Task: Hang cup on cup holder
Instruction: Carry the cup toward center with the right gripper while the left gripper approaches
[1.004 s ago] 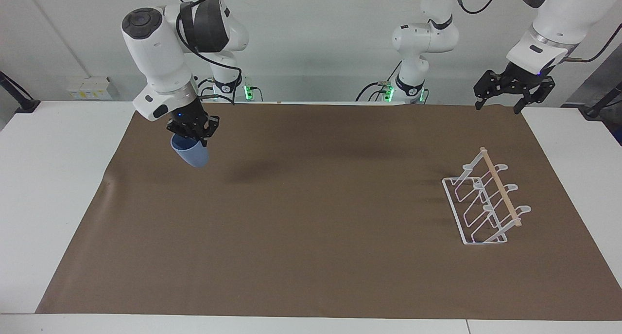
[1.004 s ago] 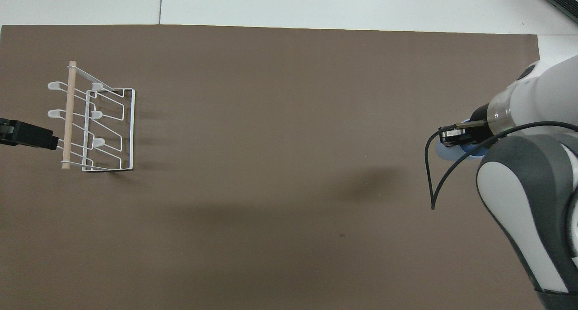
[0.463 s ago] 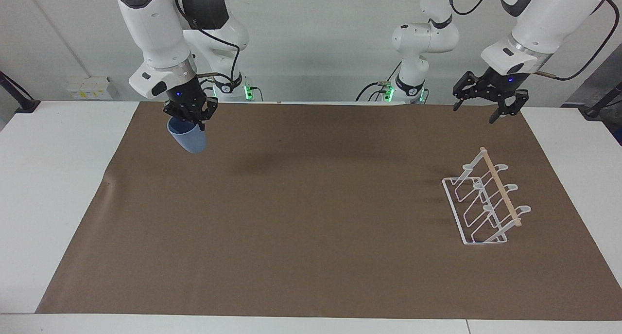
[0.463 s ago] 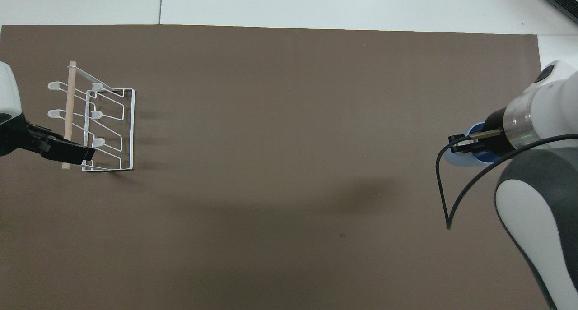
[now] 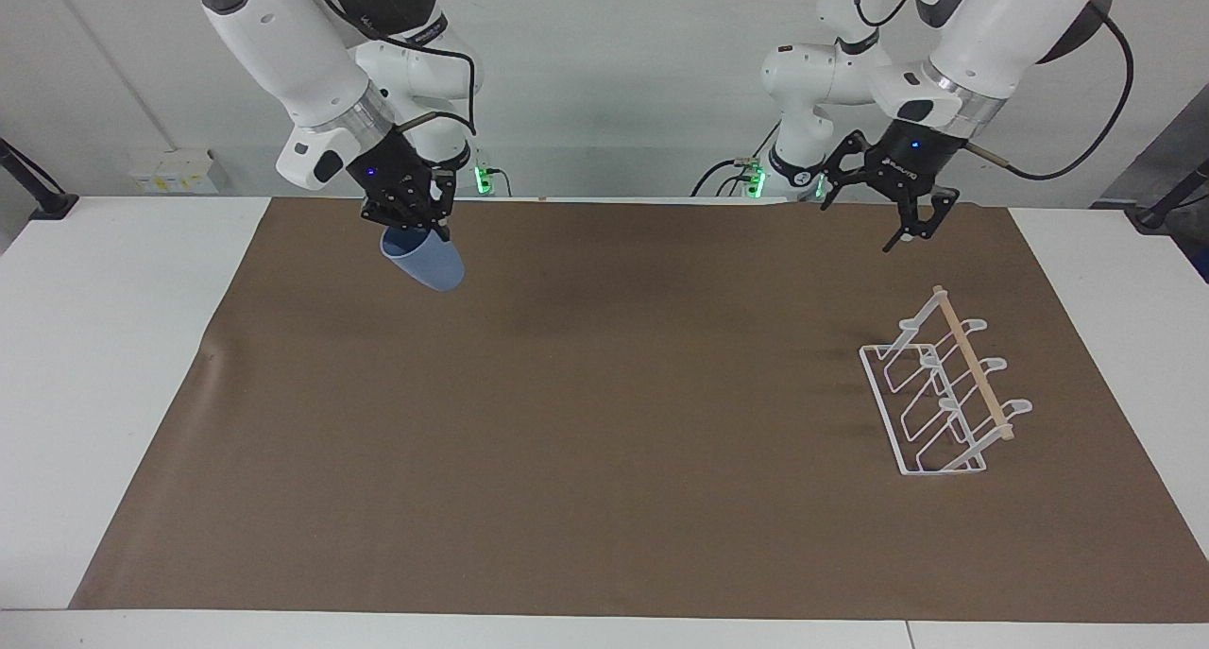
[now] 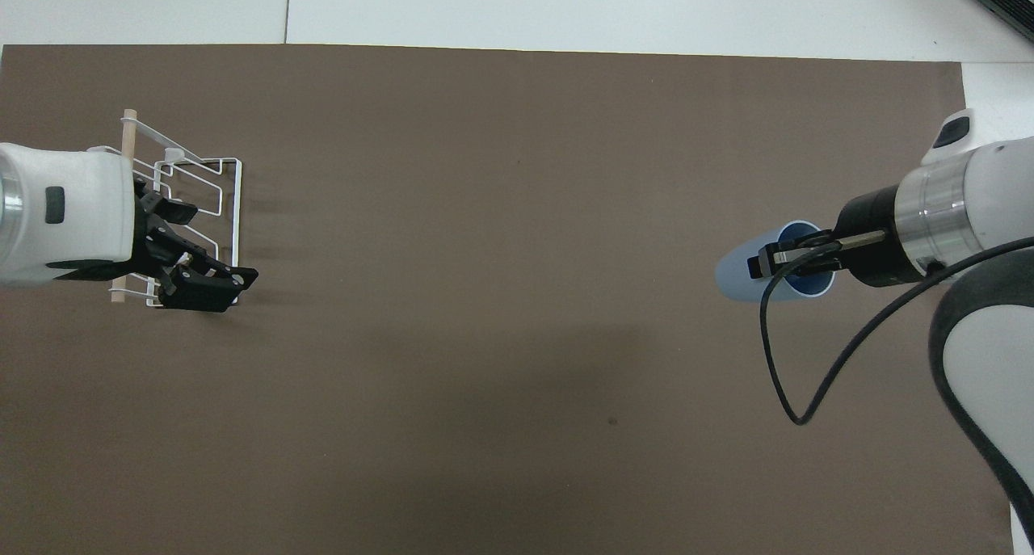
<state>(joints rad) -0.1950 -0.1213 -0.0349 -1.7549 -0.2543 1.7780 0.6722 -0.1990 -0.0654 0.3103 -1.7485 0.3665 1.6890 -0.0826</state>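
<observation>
The light-blue cup (image 5: 430,264) hangs tilted in the air over the brown mat at the right arm's end of the table. My right gripper (image 5: 413,222) is shut on its rim, one finger inside the mouth. The overhead view shows the cup (image 6: 745,277) and the right gripper (image 6: 788,262) too. The white wire cup holder (image 5: 945,394) with its wooden rod stands on the mat at the left arm's end. My left gripper (image 5: 883,216) is open and empty, raised well above the mat, not touching the holder. In the overhead view the left gripper (image 6: 194,252) covers part of the holder (image 6: 220,185).
A brown mat (image 5: 604,460) covers most of the white table (image 5: 113,366). The mat between the cup and the holder is bare. Both arm bases stand at the robots' edge of the table.
My right gripper has carried the cup toward the table's middle and tilted it more. My left gripper has swung in toward the middle, now covering part of the holder from above.
</observation>
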